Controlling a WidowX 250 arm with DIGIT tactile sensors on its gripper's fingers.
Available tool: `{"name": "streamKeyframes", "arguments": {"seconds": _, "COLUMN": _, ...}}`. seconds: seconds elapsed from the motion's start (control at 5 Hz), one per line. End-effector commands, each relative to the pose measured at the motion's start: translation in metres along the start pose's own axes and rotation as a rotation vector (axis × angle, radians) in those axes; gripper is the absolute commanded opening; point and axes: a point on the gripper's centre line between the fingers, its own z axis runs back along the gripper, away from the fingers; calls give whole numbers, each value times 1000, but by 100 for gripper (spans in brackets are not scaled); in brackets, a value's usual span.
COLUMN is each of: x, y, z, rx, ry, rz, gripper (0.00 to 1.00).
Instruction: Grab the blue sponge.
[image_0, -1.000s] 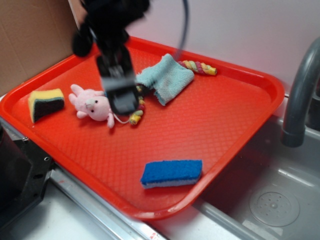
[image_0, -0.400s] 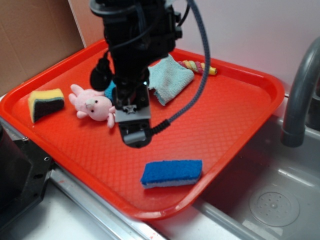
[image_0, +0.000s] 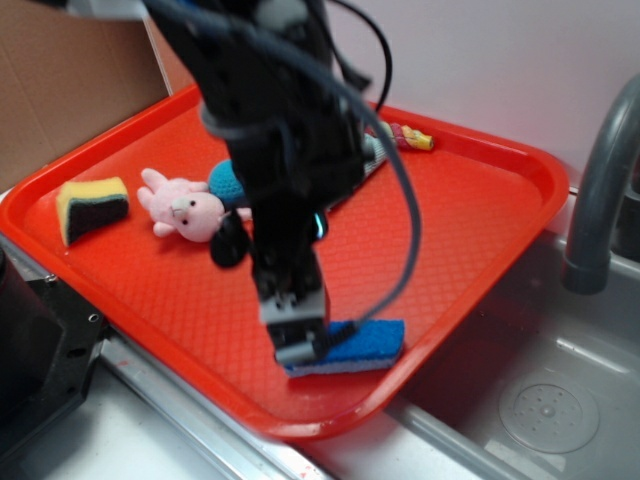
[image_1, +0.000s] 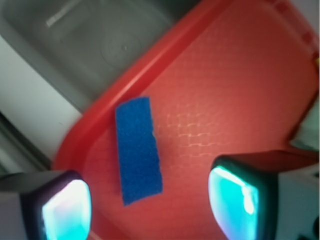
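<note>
Two fingers (image_1: 235, 202) spread wide, holding nothing. Gripper (image_0: 300, 345) hangs over sponge (image_0: 360, 343), near front corner of tray (image_0: 470, 230). Wrist view: sponge (image_1: 138, 150) sits nearer left finger. Centre it, drop straight, pinch across narrow width.

Rough, matt blue sponge (image_0: 365, 342) on a glossy, waffle-textured plastic tray (image_0: 470, 215); plush pink bunny (image_0: 185, 208)

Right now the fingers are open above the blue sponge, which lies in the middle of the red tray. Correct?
Not quite. The blue sponge lies near the red tray's front edge by the sink, not mid-tray; the exterior view shows it. The fingers are open above it.
</note>
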Motion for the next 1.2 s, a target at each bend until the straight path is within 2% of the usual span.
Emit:
{"name": "streamKeyframes", "arguments": {"seconds": 0.0, "x": -9, "y": -8, "z": -40, "rx": -66, "ry": -11, "rz": -25, "gripper": 100}}
{"name": "streamKeyframes", "arguments": {"seconds": 0.2, "x": -11, "y": -9, "z": -47, "rx": -71, "ry": 29, "rz": -42, "gripper": 100}}
{"name": "streamKeyframes", "arguments": {"seconds": 0.4, "x": -14, "y": -13, "z": -49, "rx": -71, "ry": 87, "rz": -53, "gripper": 0}}
{"name": "streamKeyframes", "arguments": {"seconds": 0.6, "x": -22, "y": -9, "z": -28, "rx": -50, "ry": 64, "rz": -26, "gripper": 0}}
{"name": "streamKeyframes", "arguments": {"seconds": 0.8, "x": -6, "y": 12, "z": 8, "rx": -6, "ry": 29, "rz": 46, "gripper": 0}}
{"name": "streamKeyframes", "arguments": {"seconds": 1.0, "x": -30, "y": 29, "z": 60, "rx": 36, "ry": 43, "rz": 268, "gripper": 0}}
